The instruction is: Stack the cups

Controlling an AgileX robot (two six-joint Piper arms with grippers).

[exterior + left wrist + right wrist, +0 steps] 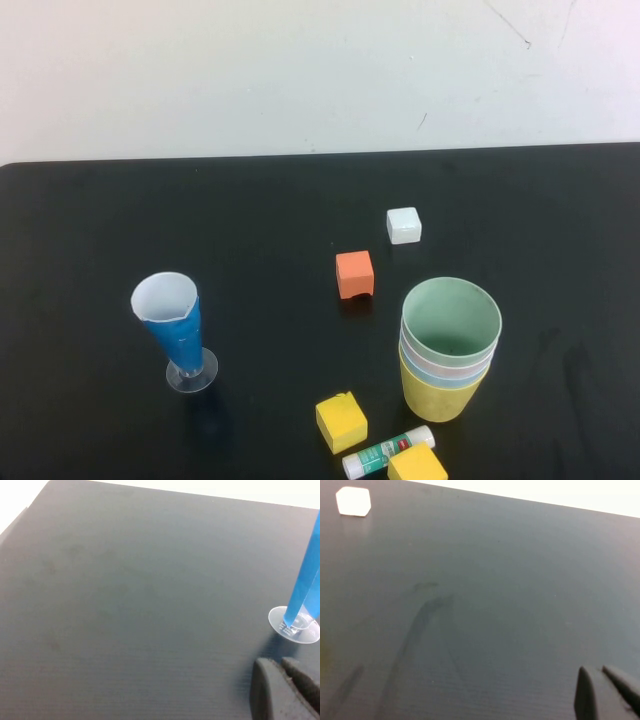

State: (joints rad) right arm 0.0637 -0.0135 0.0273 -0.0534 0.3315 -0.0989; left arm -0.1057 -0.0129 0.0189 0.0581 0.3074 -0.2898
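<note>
**A:** What is found nearest the bottom edge of the high view?

**B:** At the bottom, right of centre, a glue stick (389,452) is laid on its side between two yellow blocks, the left yellow block (341,421) and the lower yellow block (417,465), which is cut by the frame edge. A green and white label is seen on the stick; its writing cannot be read.

**A:** And the cups?

**B:** The cups (449,348) are nested upright as one stack in the lower right. The yellow one is outermost at the bottom, light blue and pink rims are shown above it, and the pale green one is seated on top. Its inside is seen to be empty.

**A:** Any other container?

**B:** At the lower left, a conical cup (174,327), blue outside and white inside, is stood on a clear round foot. Nothing is seen in it.

**A:** Farther back?

**B:** An orange block (354,274) is placed near the centre, and a white block (403,225) beyond it, on the black table (100,230).

**A:** The grippers?

**B:** Neither is shown in the high view. The left gripper (286,687) is seen at the lower right of its wrist view, fingers pressed together, holding nothing, near the conical cup's foot. The right gripper (605,692) is likewise closed and empty above bare table.
</note>
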